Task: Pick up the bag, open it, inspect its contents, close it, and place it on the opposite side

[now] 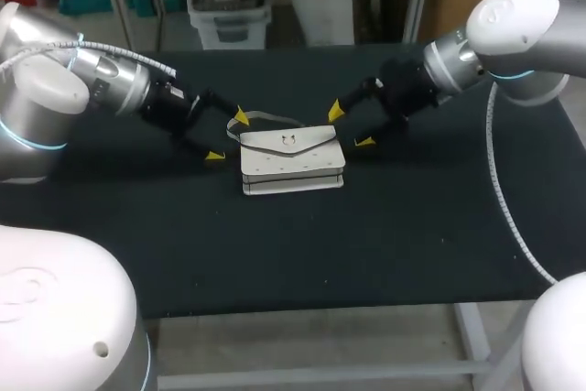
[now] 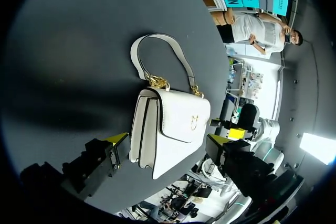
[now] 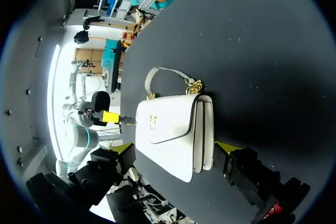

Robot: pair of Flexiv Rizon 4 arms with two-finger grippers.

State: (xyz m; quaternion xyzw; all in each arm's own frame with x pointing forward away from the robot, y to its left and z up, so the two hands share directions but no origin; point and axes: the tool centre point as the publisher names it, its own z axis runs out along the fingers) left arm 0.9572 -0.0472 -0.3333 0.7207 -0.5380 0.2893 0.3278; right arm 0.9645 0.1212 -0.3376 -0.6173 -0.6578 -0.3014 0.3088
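A white handbag (image 1: pixel 291 160) lies at the middle of the black table, flap closed over a gold ring clasp, its strap (image 1: pixel 265 117) looped toward the back. My left gripper (image 1: pixel 227 136) stands open just left of the bag, holding nothing. My right gripper (image 1: pixel 351 126) stands open just right of it, also holding nothing. In the left wrist view the handbag (image 2: pixel 168 127) lies ahead of the wide-spread left gripper (image 2: pixel 166 141). The right wrist view shows the handbag (image 3: pixel 173 129) ahead of the right gripper (image 3: pixel 175 149), whose fingers are spread wide.
The black table (image 1: pixel 302 254) has bare cloth in front of the bag and to both sides. A white coiled cable (image 1: pixel 513 217) hangs from my right arm over the table's right part. The front edge (image 1: pixel 302 304) runs below.
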